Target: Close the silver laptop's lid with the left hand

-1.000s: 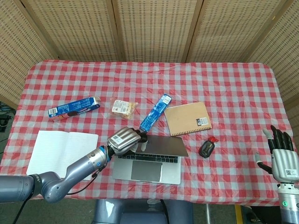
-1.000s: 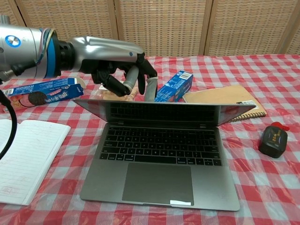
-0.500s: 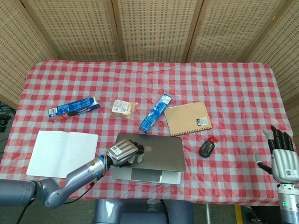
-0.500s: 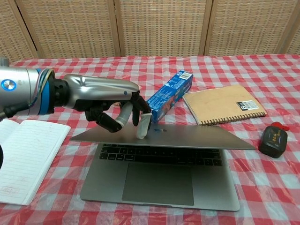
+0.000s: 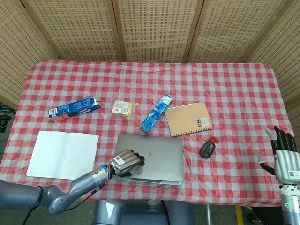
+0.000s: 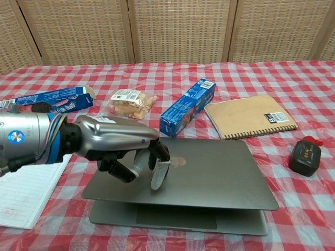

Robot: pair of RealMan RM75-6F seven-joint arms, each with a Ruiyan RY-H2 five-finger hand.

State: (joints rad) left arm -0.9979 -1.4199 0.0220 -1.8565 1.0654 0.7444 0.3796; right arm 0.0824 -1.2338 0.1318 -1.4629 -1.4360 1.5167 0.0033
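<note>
The silver laptop [image 5: 154,152] [image 6: 209,172] lies near the table's front edge, its lid almost flat with a narrow gap left over the base at the front. My left hand [image 5: 125,162] [image 6: 123,149] rests on the lid's left part, fingertips [image 6: 158,177] pressing down on it, fingers curled and holding nothing. My right hand [image 5: 285,159] hovers off the table's front right corner with fingers spread and empty; the chest view does not show it.
Behind the laptop lie a blue box [image 5: 156,113], a brown spiral notebook [image 5: 188,119], a snack bag [image 5: 123,108] and a blue cookie pack [image 5: 74,108]. A dark small bottle [image 5: 207,149] sits to the laptop's right, white open notebook [image 5: 62,154] to its left.
The lid has swung from about half open down to nearly flat, pushed by my left hand, which moved down and toward the front edge. The right hand stayed put.
</note>
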